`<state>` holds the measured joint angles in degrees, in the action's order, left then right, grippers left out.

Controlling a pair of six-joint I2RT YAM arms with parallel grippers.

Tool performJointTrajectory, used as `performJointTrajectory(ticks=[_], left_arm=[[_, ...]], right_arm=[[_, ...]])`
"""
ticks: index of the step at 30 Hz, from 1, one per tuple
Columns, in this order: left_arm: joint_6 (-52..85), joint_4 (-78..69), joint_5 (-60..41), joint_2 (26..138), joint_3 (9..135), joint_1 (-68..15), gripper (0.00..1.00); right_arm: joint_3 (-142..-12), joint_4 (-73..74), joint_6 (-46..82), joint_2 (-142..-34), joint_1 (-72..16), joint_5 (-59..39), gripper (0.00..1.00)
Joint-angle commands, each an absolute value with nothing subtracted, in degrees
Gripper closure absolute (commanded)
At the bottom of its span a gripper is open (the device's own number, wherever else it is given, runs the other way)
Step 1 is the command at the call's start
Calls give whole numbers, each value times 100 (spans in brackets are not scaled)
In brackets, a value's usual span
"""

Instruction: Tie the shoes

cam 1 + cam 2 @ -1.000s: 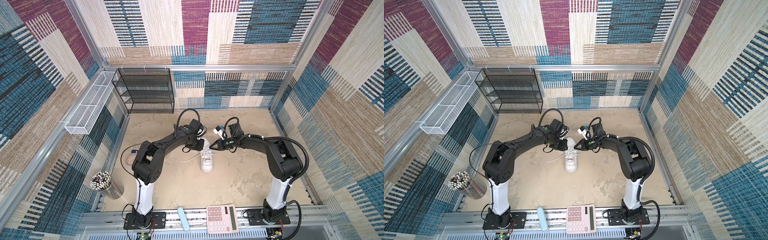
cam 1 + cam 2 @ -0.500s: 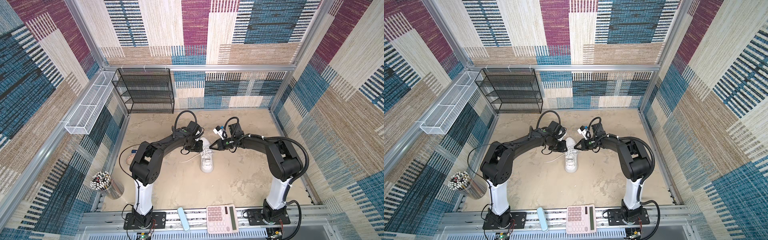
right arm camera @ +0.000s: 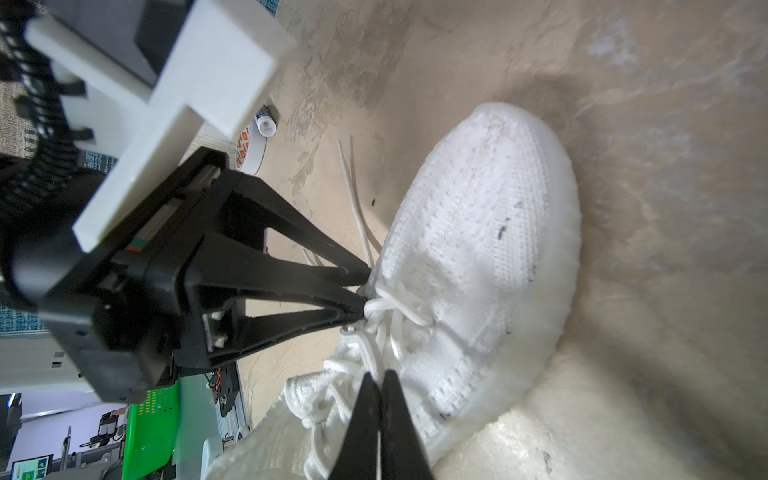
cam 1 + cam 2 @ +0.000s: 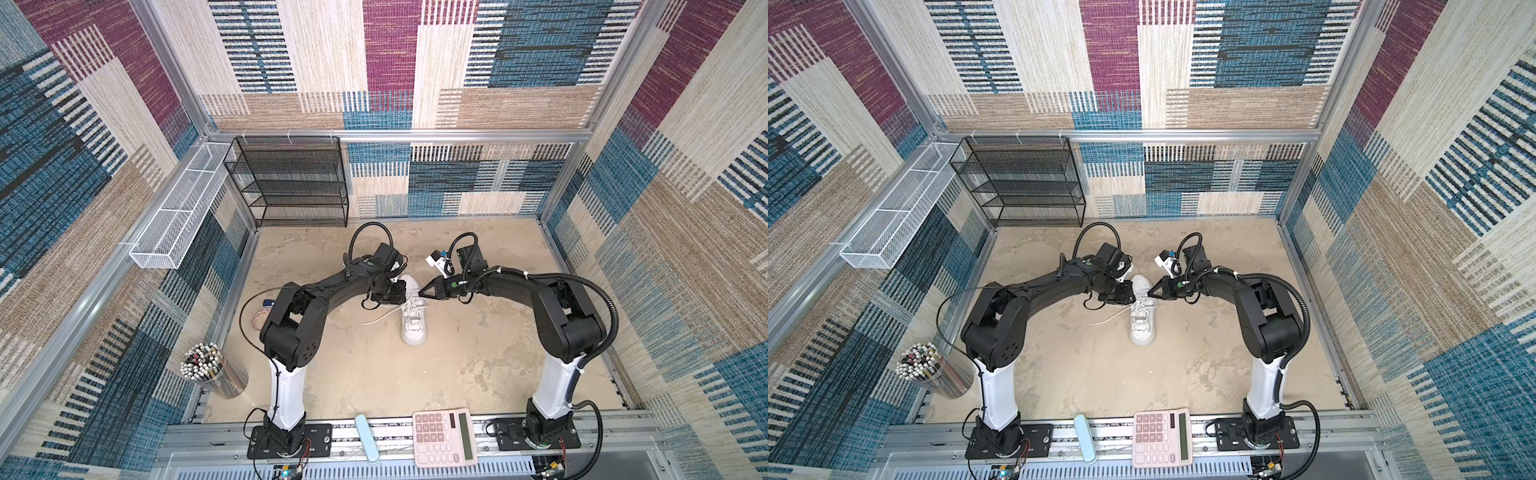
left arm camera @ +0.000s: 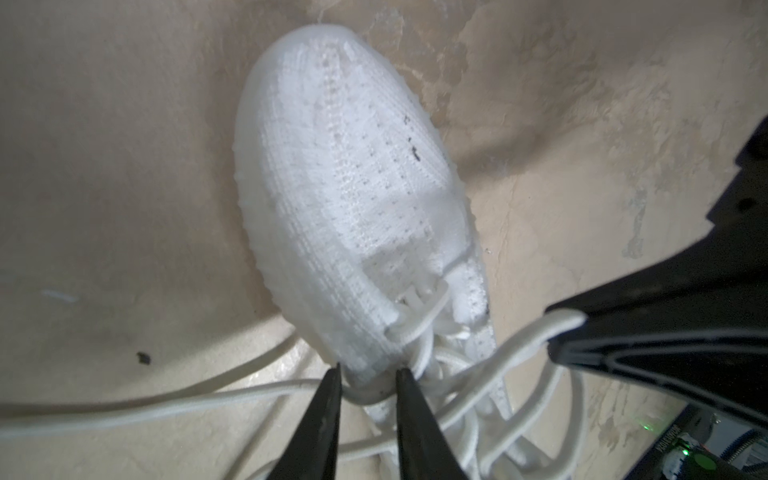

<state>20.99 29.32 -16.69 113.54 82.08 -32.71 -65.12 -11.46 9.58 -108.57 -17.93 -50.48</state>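
A white sneaker (image 4: pixel 413 320) (image 4: pixel 1143 322) lies mid-floor, its toe toward the back wall. My left gripper (image 5: pixel 370 376) (image 3: pixel 368 291) is at the lacing from the left. Its jaws stand slightly apart, open, with a lace loop (image 5: pixel 365 395) and the shoe's eyelet edge between the tips. From the right, my right gripper (image 3: pixel 378 374) (image 4: pixel 419 292) (image 4: pixel 1151 292) is shut on a lace (image 5: pixel 536 336) above the tongue. One loose lace end (image 4: pixel 376 319) (image 4: pixel 1106 320) trails on the floor left of the shoe.
A black wire rack (image 4: pixel 291 183) and a white mesh basket (image 4: pixel 174 220) stand at the back left. A cup of pencils (image 4: pixel 208 368) is at the front left. On the front rail lie a pink calculator (image 4: pixel 444 436) and a light blue case (image 4: pixel 367 436).
The left gripper has shifted slightly beside the lacing and its jaws have narrowed a little. The right gripper and the shoe have stayed put.
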Motion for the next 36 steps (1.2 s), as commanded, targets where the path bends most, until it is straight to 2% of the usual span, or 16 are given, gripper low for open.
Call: performJointTrajectory(ticks=[1,5,9,19,36], left_arm=[[2110,2944,-1625,11268,8166,-3267,74],[2109,2910,-1676,11256,8123,-3270,74],[2144,2848,-1759,11293,8132,-3270,79],[2145,2770,-1714,11185,8086,-3270,97],[1800,3195,-1506,10893,8218,-3270,100]], right_arm=[[-6548,-1105,923,-10872,-1797,-5063,100],[-6530,-1091,923,-10872,-1793,-5063,100],[-6534,-1091,923,-10870,-1801,-5072,100],[-6539,-1121,896,-10862,-1799,-5084,100],[-6678,-903,1147,-10977,-1800,-5151,100]])
